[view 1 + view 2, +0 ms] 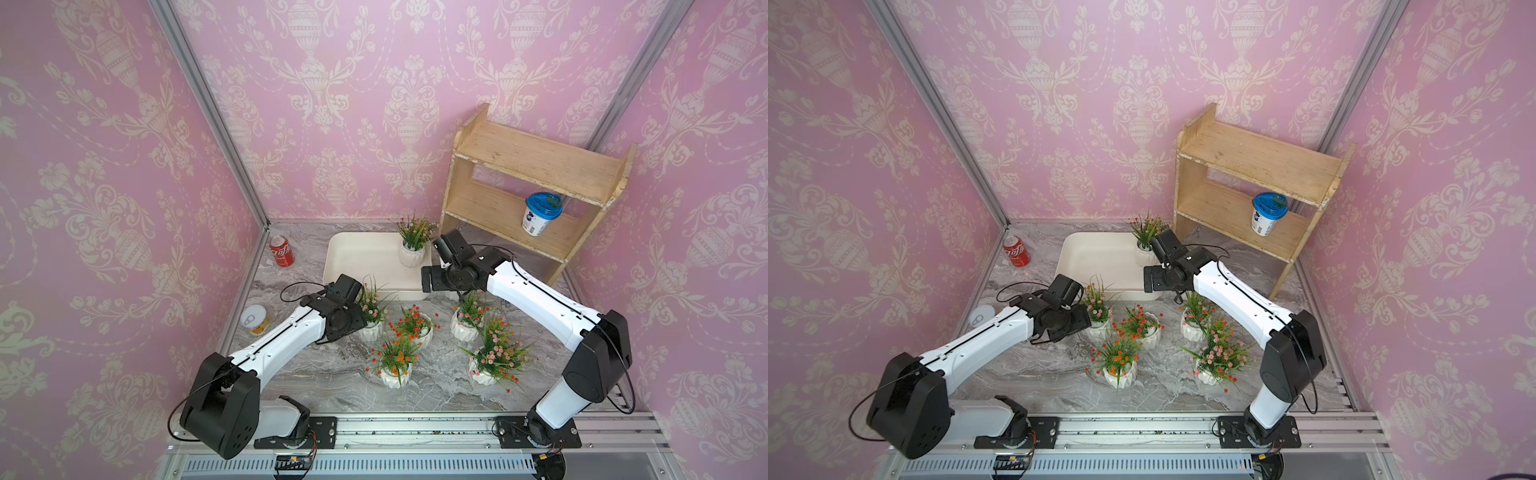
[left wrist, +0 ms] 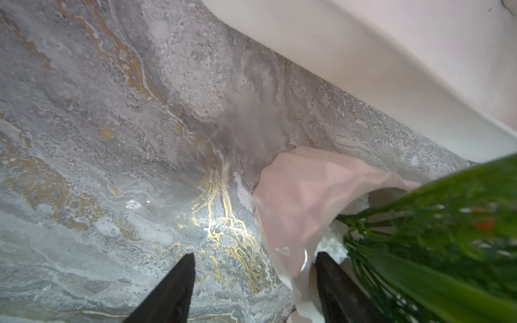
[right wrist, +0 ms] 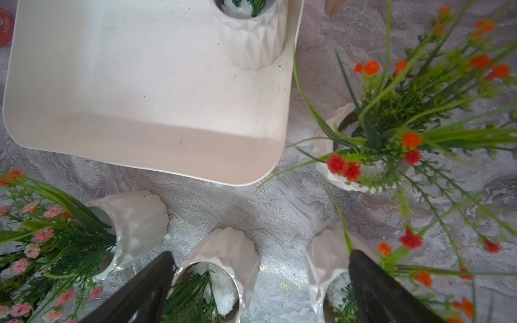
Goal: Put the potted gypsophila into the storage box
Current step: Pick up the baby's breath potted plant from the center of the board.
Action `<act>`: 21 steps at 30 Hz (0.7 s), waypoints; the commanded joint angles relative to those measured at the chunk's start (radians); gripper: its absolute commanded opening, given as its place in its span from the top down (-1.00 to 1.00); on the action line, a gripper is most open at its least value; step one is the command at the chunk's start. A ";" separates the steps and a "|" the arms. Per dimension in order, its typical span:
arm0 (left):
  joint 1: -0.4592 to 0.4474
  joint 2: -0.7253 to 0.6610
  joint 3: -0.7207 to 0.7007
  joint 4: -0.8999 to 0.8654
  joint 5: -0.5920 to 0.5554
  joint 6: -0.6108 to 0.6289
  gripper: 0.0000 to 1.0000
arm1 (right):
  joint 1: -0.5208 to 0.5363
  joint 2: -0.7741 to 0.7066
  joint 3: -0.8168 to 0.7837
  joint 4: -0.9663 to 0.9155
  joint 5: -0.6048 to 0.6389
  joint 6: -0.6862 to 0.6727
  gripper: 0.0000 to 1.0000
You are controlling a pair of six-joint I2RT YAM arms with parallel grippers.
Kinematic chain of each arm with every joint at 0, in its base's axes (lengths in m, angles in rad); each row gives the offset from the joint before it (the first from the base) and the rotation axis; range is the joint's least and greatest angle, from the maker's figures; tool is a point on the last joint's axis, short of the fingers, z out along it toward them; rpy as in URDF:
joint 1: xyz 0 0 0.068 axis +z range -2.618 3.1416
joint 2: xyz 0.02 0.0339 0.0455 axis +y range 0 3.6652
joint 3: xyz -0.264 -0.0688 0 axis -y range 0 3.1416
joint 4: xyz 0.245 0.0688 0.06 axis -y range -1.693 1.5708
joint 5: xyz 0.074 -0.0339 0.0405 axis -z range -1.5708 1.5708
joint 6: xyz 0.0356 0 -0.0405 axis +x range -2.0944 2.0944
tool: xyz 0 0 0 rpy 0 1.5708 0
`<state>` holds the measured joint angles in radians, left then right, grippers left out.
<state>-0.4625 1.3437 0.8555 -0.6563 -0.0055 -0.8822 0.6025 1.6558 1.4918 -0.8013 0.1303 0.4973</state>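
Top views both show one pot (image 1: 412, 254) standing upright in the far right corner of the storage box (image 1: 357, 257), while at least five more stand on the bench (image 1: 324, 374) in front of it, so I judge the job barely begun. Left wrist view has the left gripper (image 2: 255, 254) with its fingers (image 2: 173, 290) apart, astride the wall of the leftmost pot (image 2: 296, 201), which sits near the box's front wall, not yet clamped. Over the bench near the box's front right corner the right gripper (image 3: 261, 253) hangs wide apart and empty.
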 commanded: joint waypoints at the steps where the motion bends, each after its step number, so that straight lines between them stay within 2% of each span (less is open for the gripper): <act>1: -0.009 0.015 0.002 0.007 0.003 -0.015 -0.29 | -0.009 -0.039 -0.018 -0.015 0.012 -0.020 -0.99; 10: -0.013 0.024 0.001 0.004 -0.016 -0.013 0.10 | -0.020 -0.037 -0.027 -0.009 0.004 -0.023 -0.99; 21: -0.015 0.028 -0.001 0.005 -0.025 -0.011 0.39 | -0.027 -0.047 -0.036 -0.009 0.003 -0.025 -0.99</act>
<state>-0.4690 1.3567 0.8555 -0.6205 -0.0059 -0.8925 0.5838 1.6512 1.4677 -0.7998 0.1284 0.4934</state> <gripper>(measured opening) 0.311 0.997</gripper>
